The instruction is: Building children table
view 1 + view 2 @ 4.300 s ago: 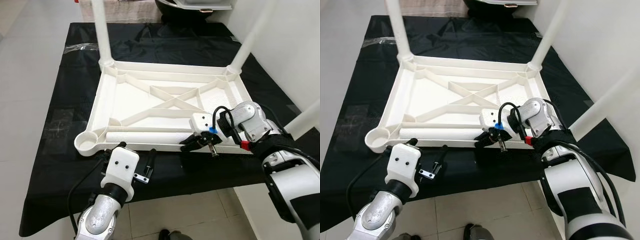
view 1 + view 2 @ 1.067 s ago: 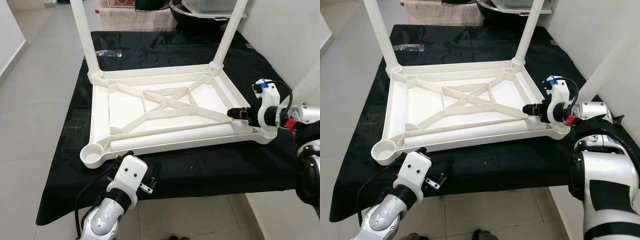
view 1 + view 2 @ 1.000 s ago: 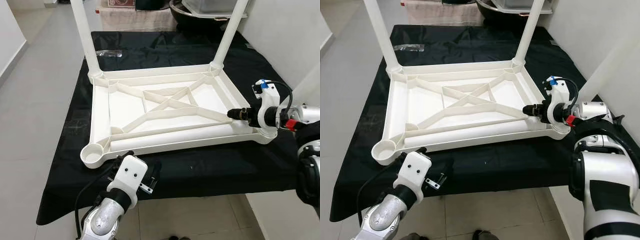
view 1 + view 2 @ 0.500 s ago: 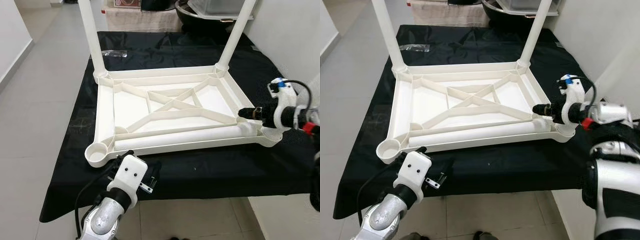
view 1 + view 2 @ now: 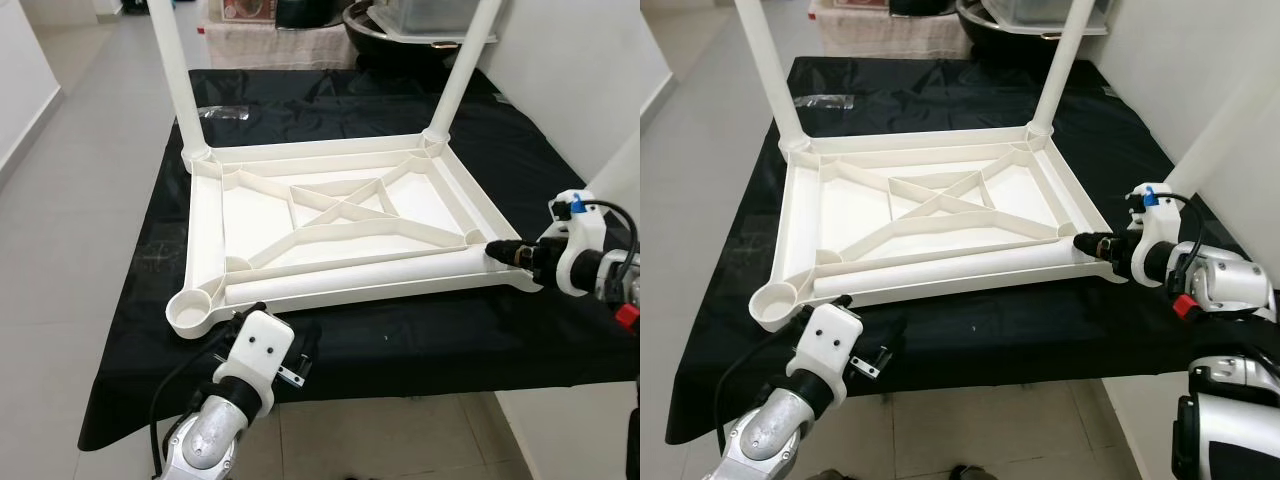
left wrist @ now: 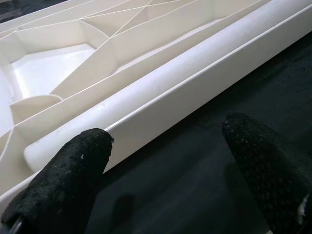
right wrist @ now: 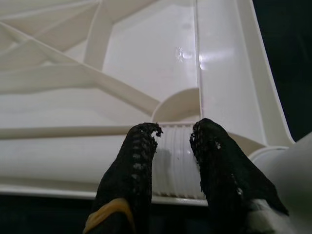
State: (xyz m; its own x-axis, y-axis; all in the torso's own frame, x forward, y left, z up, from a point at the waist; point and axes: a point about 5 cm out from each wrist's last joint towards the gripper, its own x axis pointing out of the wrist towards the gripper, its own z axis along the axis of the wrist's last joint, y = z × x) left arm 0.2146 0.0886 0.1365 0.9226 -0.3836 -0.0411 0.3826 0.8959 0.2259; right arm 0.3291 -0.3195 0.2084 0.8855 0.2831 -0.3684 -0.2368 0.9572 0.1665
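Observation:
A white plastic table top [image 5: 320, 296] lies upside down on a black cloth. Two legs [image 5: 172, 70] [image 5: 462, 65] stand in its far corners. A third leg [image 7: 287, 183] rises from the near right corner. A loose leg [image 5: 360, 275] lies inside along the near rim. The near left socket [image 5: 190, 312] holds nothing. My right gripper [image 5: 494, 252] sits at the loose leg's ribbed end [image 7: 175, 156], fingers a narrow gap apart over it. My left gripper [image 6: 168, 131] hangs open just outside the near rim, by the loose leg's left end.
The black-clothed table [image 5: 420, 340] ends close in front of me, with tiled floor [image 5: 80, 200] to its left. A white wall [image 5: 570, 80] runs along the right. A clear plastic bag [image 5: 222, 112] and a dark tub [image 5: 400, 20] lie at the far end.
The camera has shifted. My right gripper left the middle of the near rim for the near right corner, then eased from the brace onto the leg's end. The left gripper stays put.

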